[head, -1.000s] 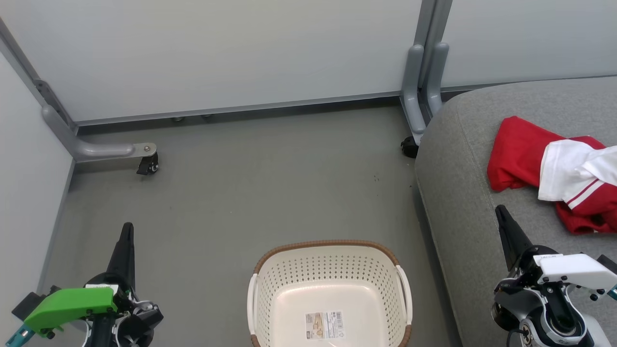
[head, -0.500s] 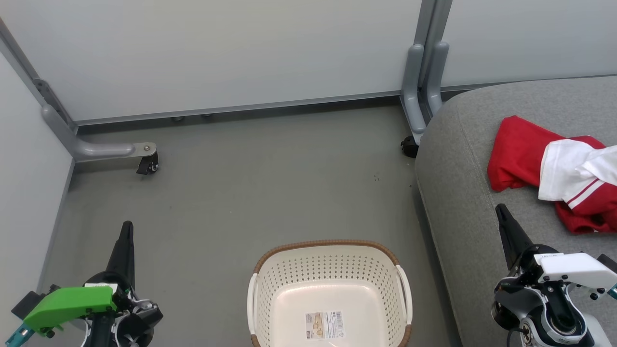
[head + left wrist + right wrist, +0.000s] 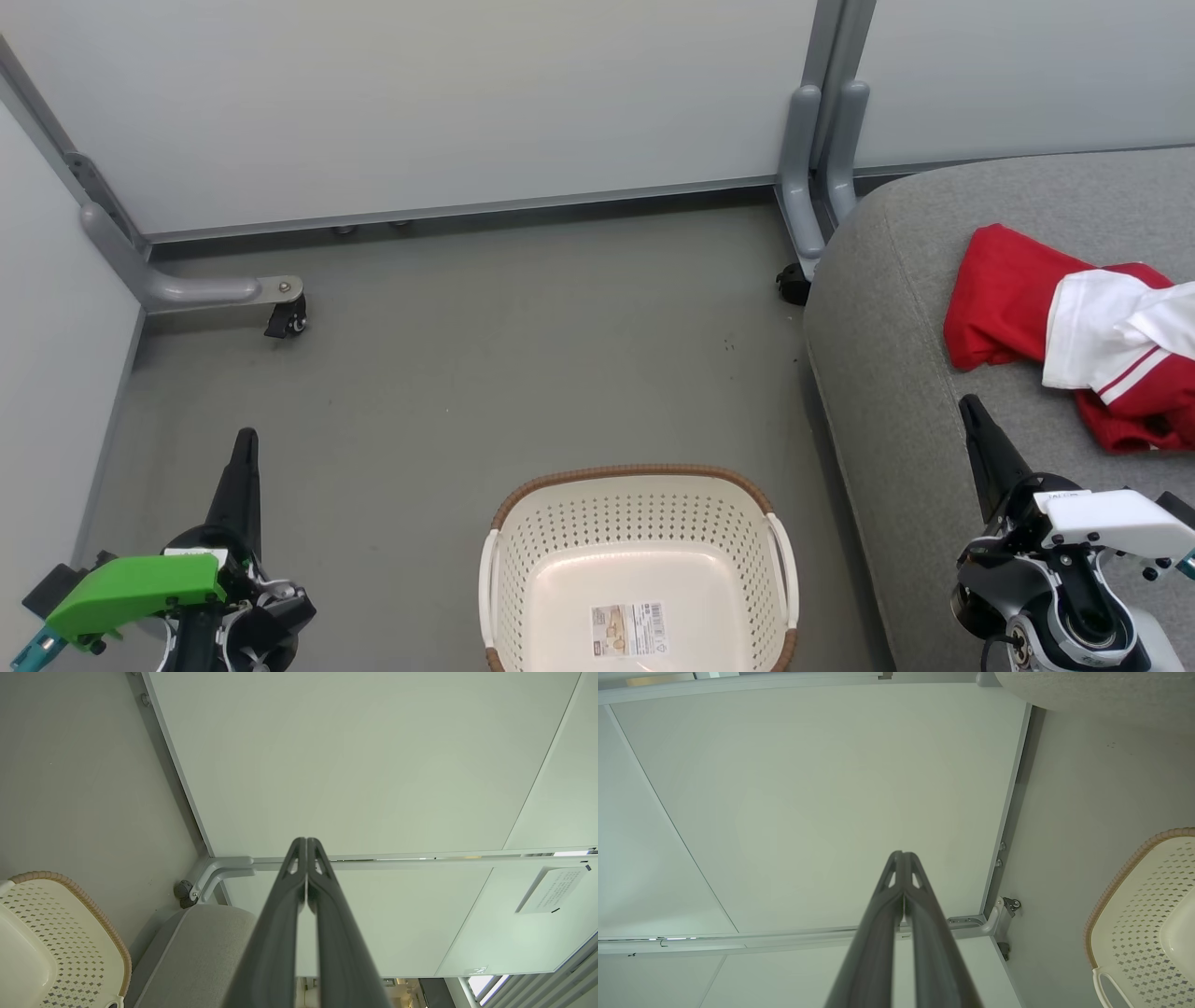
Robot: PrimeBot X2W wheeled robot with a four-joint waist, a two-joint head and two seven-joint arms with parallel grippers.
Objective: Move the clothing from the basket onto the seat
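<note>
The clothing (image 3: 1004, 299), red with a white striped part, lies crumpled on the seat (image 3: 896, 373), at the right. The basket (image 3: 635, 516) stands on the floor (image 3: 467, 373) beside the seat, its bottom sticker (image 3: 627, 627) uncovered. The left gripper (image 3: 246, 441) is low at the left. The right gripper (image 3: 970, 405) is above the seat, near the clothing. Both have their fingers pressed together and hold nothing.

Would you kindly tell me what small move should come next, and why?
Probably just park the arms: the basket looks empty, the clothing lies on the seat, and the left end effector and right end effector are shut, empty.
</note>
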